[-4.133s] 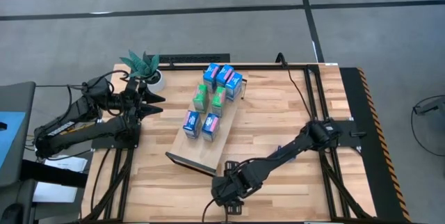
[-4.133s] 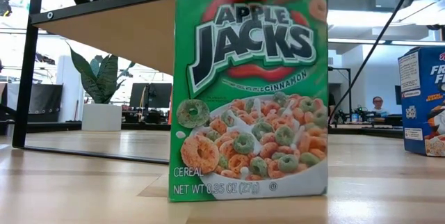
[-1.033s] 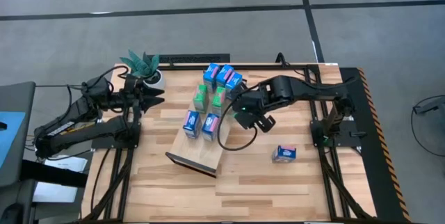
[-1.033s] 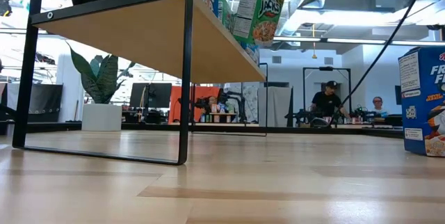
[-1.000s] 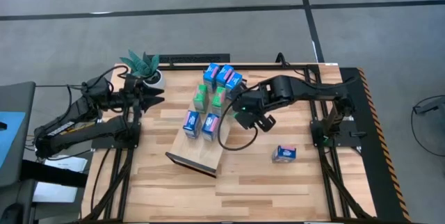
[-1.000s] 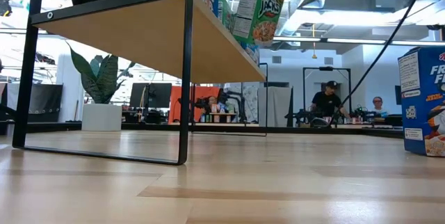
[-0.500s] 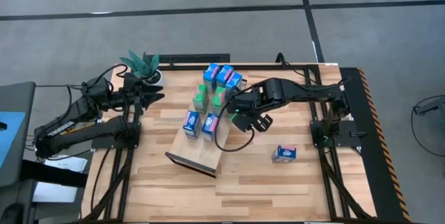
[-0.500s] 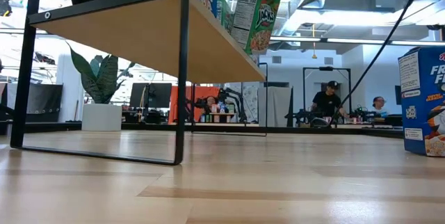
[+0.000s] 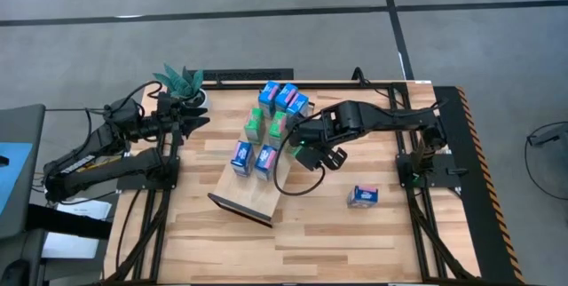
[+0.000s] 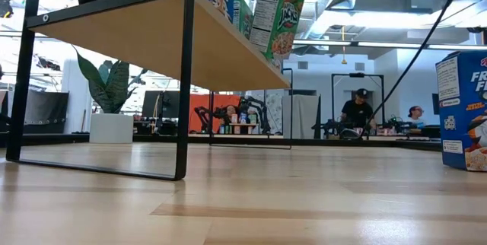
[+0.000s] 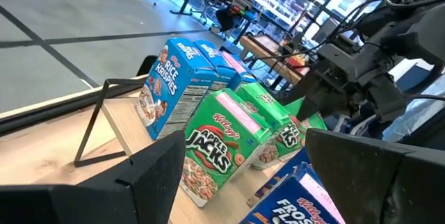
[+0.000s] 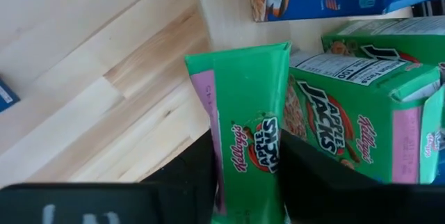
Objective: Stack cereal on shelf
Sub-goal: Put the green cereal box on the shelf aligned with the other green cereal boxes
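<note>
The shelf (image 9: 251, 188), a light-wood board on dark end frames, lies slantwise mid-table and carries several blue and green cereal cartons (image 9: 271, 126) standing upright. My right gripper (image 9: 297, 141) hovers at the shelf's right long edge, shut on a green Apple Jacks carton (image 12: 247, 133), also seen tilted in the low view (image 10: 278, 9). One blue carton (image 9: 362, 196) lies loose on the table to the right. My left gripper (image 9: 199, 119) waits open at the table's left, beside a plant, its fingers pointing at the shelf. My right gripper pinches the green carton between its two fingers (image 12: 198, 172), one on each broad face, coming from above and the table's right. The narrow side panel (image 12: 257, 147) faces the camera. The carton is tilted, its lower end (image 10: 275, 47) at the shelf's right edge beside another green carton.
A potted plant (image 9: 182, 82) stands at the table's far left corner near the left arm. The slatted tabletop (image 9: 337, 233) has free room in front and to the right of the shelf. People stand in the room beyond the table (image 10: 356, 112).
My right gripper has carried the green carton toward the table's far side, against the shelf's right edge. The whole shelf with its cartons has slid a little toward the table's left; its near leg shows farther left in the low view.
</note>
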Motion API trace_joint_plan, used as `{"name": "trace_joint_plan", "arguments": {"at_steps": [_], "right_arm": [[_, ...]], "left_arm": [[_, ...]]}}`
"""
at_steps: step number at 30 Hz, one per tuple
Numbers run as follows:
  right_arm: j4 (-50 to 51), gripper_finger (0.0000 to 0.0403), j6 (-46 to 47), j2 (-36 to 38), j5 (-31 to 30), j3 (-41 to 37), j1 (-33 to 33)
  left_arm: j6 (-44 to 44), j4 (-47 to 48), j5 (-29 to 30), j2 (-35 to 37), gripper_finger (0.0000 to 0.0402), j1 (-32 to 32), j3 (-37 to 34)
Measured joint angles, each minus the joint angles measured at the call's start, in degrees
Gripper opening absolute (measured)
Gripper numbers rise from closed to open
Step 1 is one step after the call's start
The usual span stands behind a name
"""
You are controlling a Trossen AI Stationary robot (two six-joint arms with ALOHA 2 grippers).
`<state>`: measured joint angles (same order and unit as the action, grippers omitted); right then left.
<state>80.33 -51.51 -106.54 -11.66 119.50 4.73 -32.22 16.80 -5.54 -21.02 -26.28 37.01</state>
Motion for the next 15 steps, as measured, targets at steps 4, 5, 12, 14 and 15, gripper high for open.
{"name": "trace_joint_plan", "arguments": {"at_steps": [4, 5, 12, 14, 15], "right_arm": [[-0.9, 0.0173, -1.0, 0.0, 0.0, 0.0, 0.0], [-1.4, 0.0176, -1.3, 0.0, -0.1, 0.0, 0.0], [-3.0, 0.0196, -1.5, 0.1, -0.6, 0.0, 0.0], [-3.1, 0.0202, -1.5, 0.1, -1.7, 0.0, -0.2], [-3.1, 0.0205, -1.5, 0.1, -2.1, 0.0, -0.3]], "left_arm": [[0.2, 0.0, 0.0, 0.0, 0.0286, 0.0, 0.0], [0.2, 0.0, 0.0, 0.0, 0.0286, 0.0, 0.0], [0.3, 0.0, 0.0, 0.0, 0.0286, 0.0, 0.0], [0.6, 0.0, 0.0, 0.0, 0.0286, 0.0, 0.0], [1.0, 0.0, 0.0, 0.0, 0.0286, 0.0, 0.0]]}}
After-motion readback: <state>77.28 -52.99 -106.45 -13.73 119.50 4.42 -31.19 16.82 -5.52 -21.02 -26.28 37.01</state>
